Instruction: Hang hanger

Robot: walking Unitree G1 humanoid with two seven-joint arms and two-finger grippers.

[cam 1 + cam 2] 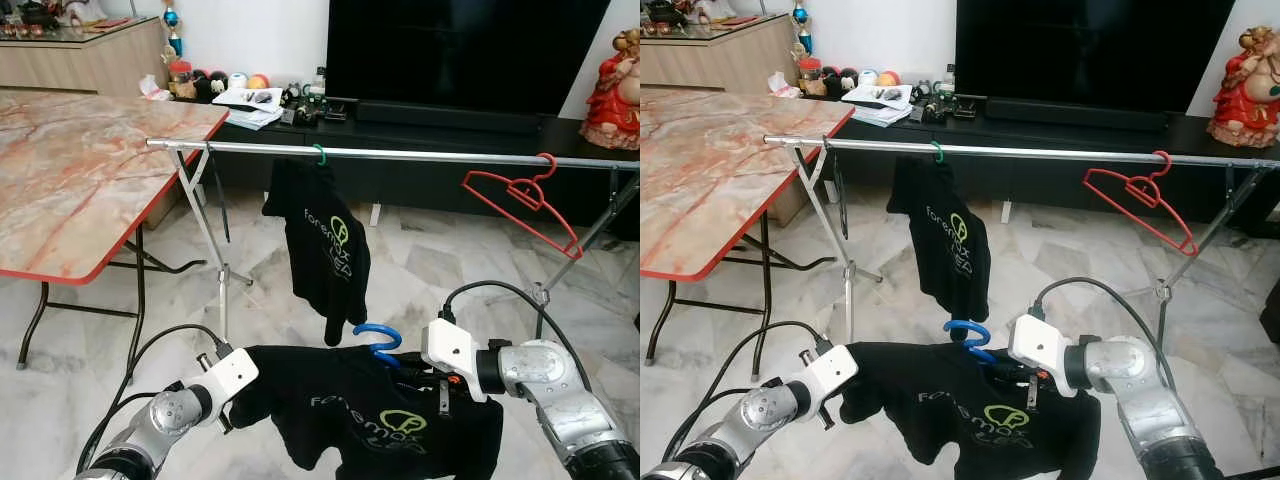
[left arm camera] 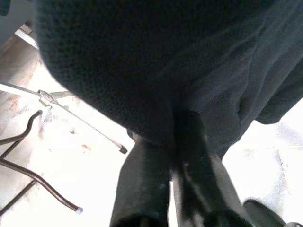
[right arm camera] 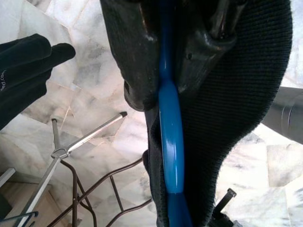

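Observation:
I hold a black T-shirt [image 1: 370, 410] on a blue hanger [image 1: 378, 340] low in front of me, below the silver clothes rail [image 1: 400, 155]. My right gripper [image 1: 412, 372] is shut on the blue hanger [image 3: 170, 137] near its hook. My left gripper [image 1: 238, 400] is shut on the shirt's sleeve end [image 2: 156, 85]. Another black T-shirt [image 1: 322, 240] hangs from the rail on a green hook [image 1: 319, 153]. An empty red hanger [image 1: 520, 200] hangs tilted further right on the rail.
A marble-topped folding table [image 1: 80, 170] stands to the left, close to the rail's left stand [image 1: 205, 230]. A dark TV unit [image 1: 450, 130] with a large TV runs behind the rail. White marble floor lies beneath.

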